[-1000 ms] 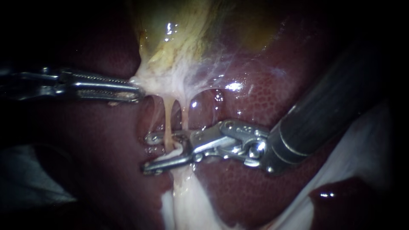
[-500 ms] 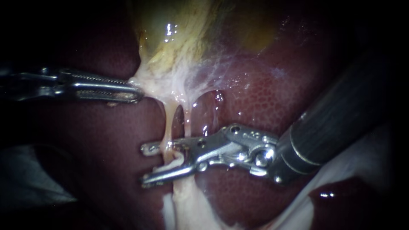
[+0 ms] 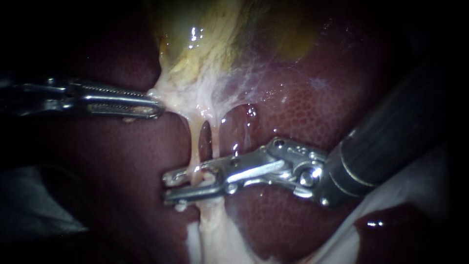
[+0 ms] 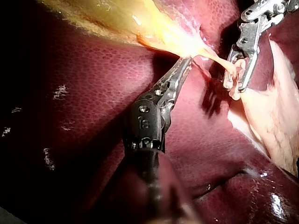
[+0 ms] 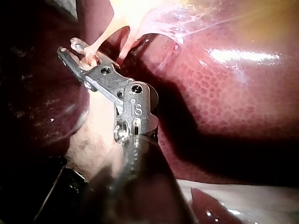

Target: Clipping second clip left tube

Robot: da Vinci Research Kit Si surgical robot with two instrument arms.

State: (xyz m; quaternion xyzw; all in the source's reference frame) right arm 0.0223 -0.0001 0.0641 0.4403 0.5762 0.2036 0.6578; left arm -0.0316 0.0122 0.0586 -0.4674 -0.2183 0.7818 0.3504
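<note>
Two pale tubes run down from the yellowish gallbladder (image 3: 210, 44): the left tube (image 3: 194, 142) and the right tube (image 3: 215, 128). My right instrument (image 3: 168, 187) comes in from the right, and its jaws are around the left tube low down, still partly open and not yet squeezing it. In the right wrist view the same jaws (image 5: 67, 46) stand partly open around that tube (image 5: 100, 39). My left instrument (image 3: 155, 106) comes in from the left, shut on the whitish tissue at the gallbladder's neck and holding it taut. The left wrist view shows those jaws (image 4: 187, 60) pinching that tissue.
Dark red liver (image 3: 303, 112) lies all around and behind the tubes. Pale fatty tissue (image 3: 215, 234) hangs below the right instrument's jaws. A white sheet (image 3: 415, 171) shows under the right instrument's shaft.
The right instrument's jaws, wide apart around the left tube a second ago, have closed only partway. Its shaft has drawn slightly to the right. The left instrument has held still.
</note>
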